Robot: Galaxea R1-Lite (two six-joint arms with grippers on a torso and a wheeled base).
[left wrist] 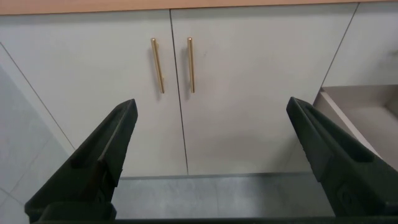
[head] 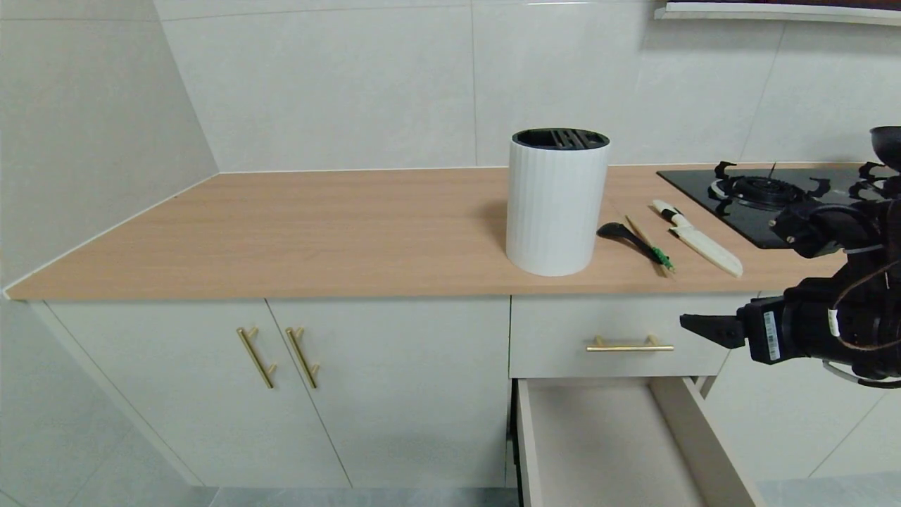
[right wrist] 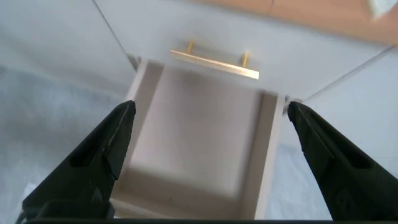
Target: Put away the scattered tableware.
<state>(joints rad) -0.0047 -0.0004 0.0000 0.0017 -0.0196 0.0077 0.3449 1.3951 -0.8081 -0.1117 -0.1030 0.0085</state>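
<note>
- Drawer [head: 605, 451]: pulled open, below the white holder [head: 556, 204], slightly to its right.
- Right hand [right wrist: 208, 155]: fingers spread wide, gripping nothing, over the drawer and lower than the holder's base.
- Left hand [left wrist: 211, 162]: open, gripping nothing, facing the cabinet doors [left wrist: 180, 93] below and left of the holder.
- Tableware on the worktop [head: 317, 232], right of the holder: black ladle [head: 612, 231] nearest it, chopsticks [head: 635, 229] just beside, white knife [head: 697, 239] beyond.
- Handling (judgement): raise the right hand to worktop height and take the ladle across its handle. Grip the knife by the handle only.
</note>
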